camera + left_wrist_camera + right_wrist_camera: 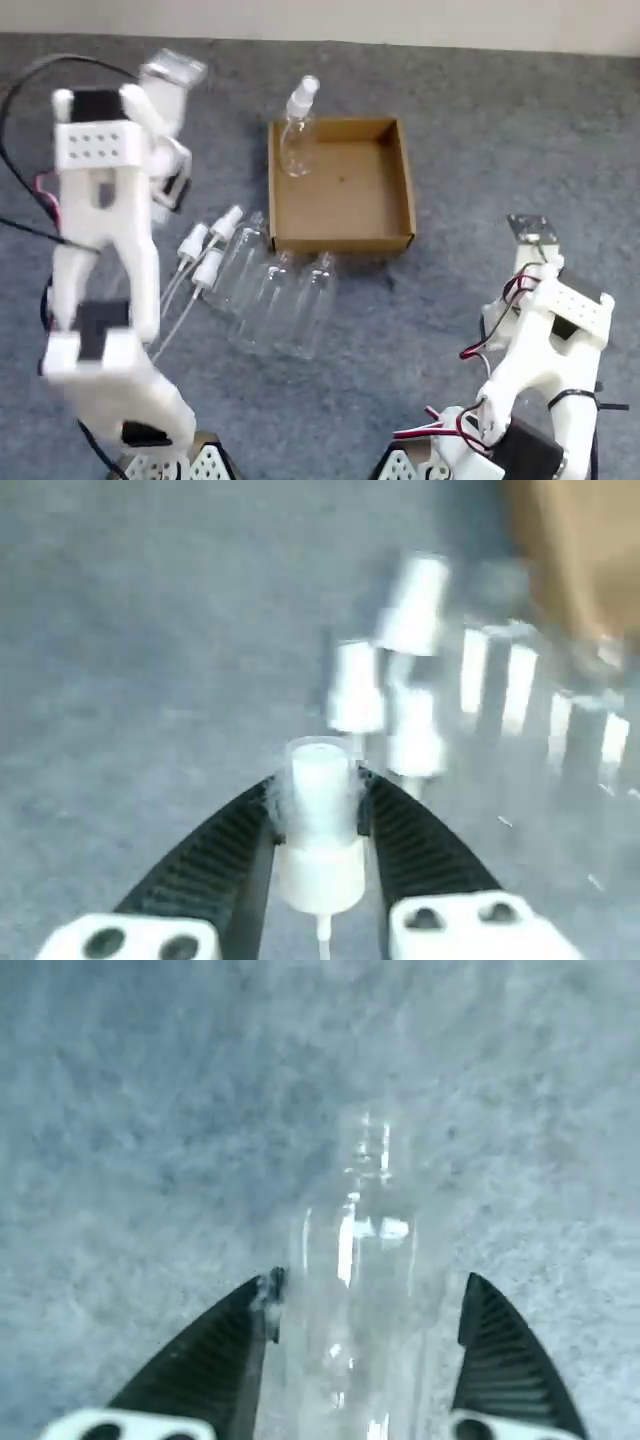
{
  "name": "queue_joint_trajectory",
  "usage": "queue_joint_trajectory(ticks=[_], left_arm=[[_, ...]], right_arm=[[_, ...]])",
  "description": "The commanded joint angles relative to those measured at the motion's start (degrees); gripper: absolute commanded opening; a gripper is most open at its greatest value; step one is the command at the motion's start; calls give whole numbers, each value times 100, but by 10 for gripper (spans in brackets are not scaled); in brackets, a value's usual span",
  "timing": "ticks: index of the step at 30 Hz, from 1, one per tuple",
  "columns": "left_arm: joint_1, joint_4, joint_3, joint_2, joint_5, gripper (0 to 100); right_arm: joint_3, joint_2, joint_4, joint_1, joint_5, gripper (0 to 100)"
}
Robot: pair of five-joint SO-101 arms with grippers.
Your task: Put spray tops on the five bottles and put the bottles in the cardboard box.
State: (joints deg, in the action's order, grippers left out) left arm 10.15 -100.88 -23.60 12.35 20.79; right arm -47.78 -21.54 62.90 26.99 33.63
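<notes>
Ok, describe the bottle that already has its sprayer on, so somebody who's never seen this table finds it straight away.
Find the open cardboard box in the middle of the grey table. At its far left corner stands one clear bottle, white spray top rising above the rim. The three bottles lying beside the box's near left corner are all uncapped.

High camera overlooks the table; close wrist cameras face down, left sharing the spray tops.

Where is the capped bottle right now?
In the high view the capped bottle stands inside the box, at its far left corner, beyond the three bare bottles lying before the box.
</notes>
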Motion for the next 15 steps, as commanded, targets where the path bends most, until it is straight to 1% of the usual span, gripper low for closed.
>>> queue_joint_trajectory(ticks=[1, 4, 8, 13, 15], left_arm=[[-840, 862, 2501, -2369, -149, 3], [-1182, 1582, 3934, -3459, -475, 3], [-1297, 2321, 5358, -4303, -659, 3], [-1262, 2866, 6334, -4778, -668, 3], [-1262, 2971, 6501, -4848, -668, 3]], right_arm=[[488, -215, 66, -295, -475, 224], [637, -215, 242, -523, -563, 224], [1138, 66, 646, -655, -545, 227], [2448, 1262, 1332, -673, -527, 228], [2941, 1745, 1657, -681, -299, 228]])
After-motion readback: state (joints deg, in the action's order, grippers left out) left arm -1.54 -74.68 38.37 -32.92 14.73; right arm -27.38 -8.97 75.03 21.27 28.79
